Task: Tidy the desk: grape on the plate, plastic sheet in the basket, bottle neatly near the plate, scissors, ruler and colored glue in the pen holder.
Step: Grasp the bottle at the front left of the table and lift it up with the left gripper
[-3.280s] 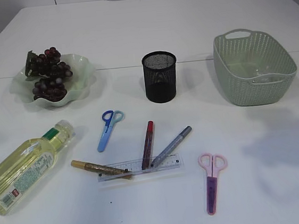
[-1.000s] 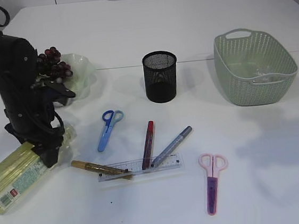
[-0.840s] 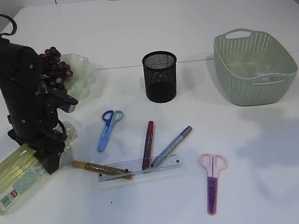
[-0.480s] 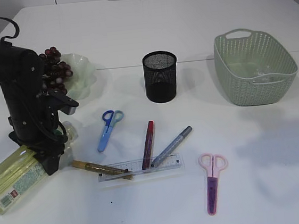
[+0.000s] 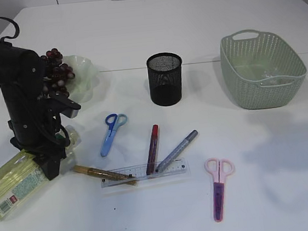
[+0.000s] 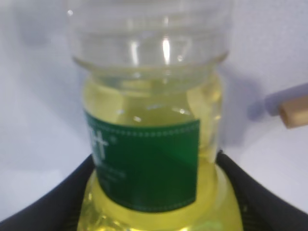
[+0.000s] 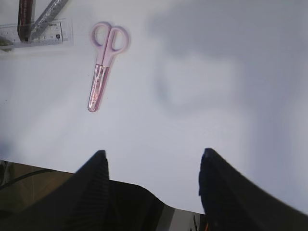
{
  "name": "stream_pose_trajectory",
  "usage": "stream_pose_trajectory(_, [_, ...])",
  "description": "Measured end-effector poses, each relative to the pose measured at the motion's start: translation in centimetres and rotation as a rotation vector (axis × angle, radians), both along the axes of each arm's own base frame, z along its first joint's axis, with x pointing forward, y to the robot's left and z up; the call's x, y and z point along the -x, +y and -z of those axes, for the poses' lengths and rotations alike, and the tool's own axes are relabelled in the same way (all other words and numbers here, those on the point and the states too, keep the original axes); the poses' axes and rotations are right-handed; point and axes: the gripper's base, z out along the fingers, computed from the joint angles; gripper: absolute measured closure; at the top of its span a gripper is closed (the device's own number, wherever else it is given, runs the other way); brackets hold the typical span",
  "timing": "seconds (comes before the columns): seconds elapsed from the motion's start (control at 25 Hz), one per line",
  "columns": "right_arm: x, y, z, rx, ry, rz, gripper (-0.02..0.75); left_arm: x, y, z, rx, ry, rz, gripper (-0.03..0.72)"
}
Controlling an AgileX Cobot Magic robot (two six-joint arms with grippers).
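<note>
While exterior hides grip, left jaws flank bottle (image 6: pixel 151 144); right jaws apart.

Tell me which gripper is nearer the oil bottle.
Left. The left gripper straddles the oil bottle near its neck; the right gripper hangs open above bare table, far right, near the pink scissors.

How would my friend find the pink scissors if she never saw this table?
Start at the round black mesh pen holder in the middle of the white table. Come toward the front edge, past the clear plastic ruler. Just right of it lie the pink scissors, paler and nearer the front than the blue scissors.
</note>
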Motion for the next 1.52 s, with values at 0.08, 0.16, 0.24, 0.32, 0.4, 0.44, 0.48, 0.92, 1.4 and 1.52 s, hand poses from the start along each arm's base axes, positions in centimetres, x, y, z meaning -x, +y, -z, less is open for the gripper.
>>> stream_pose_trajectory(0.08, [0.0, 0.0, 0.0, 0.0, 0.0, 0.0, 0.267, 0.1, 0.1, 0.0, 0.011, 0.01, -0.028, 0.223])
stream_pose_trajectory(0.16, [0.0, 0.0, 0.0, 0.0, 0.0, 0.0, 0.267, 0.1, 0.4, 0.0, 0.03, 0.022, -0.09, 0.223])
stream_pose_trajectory(0.24, [0.0, 0.0, 0.0, 0.0, 0.0, 0.0, 0.267, 0.0, 1.1, 0.0, 0.043, 0.034, -0.161, 0.223])
stream_pose_trajectory(0.32, [0.0, 0.0, 0.0, 0.0, 0.0, 0.0, 0.267, -0.1, 1.8, 0.0, 0.048, 0.044, -0.242, 0.223])
stream_pose_trajectory(0.4, [0.0, 0.0, 0.0, 0.0, 0.0, 0.0, 0.267, -0.1, 2.4, 0.0, 0.052, 0.057, -0.324, 0.223])
stream_pose_trajectory(0.44, [0.0, 0.0, 0.0, 0.0, 0.0, 0.0, 0.267, -0.1, 2.8, 0.0, 0.055, 0.063, -0.361, 0.223])
stream_pose_trajectory(0.48, [0.0, 0.0, 0.0, 0.0, 0.0, 0.0, 0.267, -0.1, 3.1, 0.0, 0.056, 0.073, -0.386, 0.224])
stream_pose_trajectory(0.92, [0.0, 0.0, 0.0, 0.0, 0.0, 0.0, 0.267, 0.1, 3.6, -1.9, 0.098, 0.067, -0.449, 0.226])
stream_pose_trajectory(1.4, [0.0, 0.0, 0.0, 0.0, 0.0, 0.0, 0.267, 3.7, 3.9, -7.7, 0.236, -0.152, -0.492, 0.226])
stream_pose_trajectory(1.52, [0.0, 0.0, 0.0, 0.0, 0.0, 0.0, 0.267, 6.5, 4.4, -9.0, 0.294, -0.254, -0.513, 0.226])
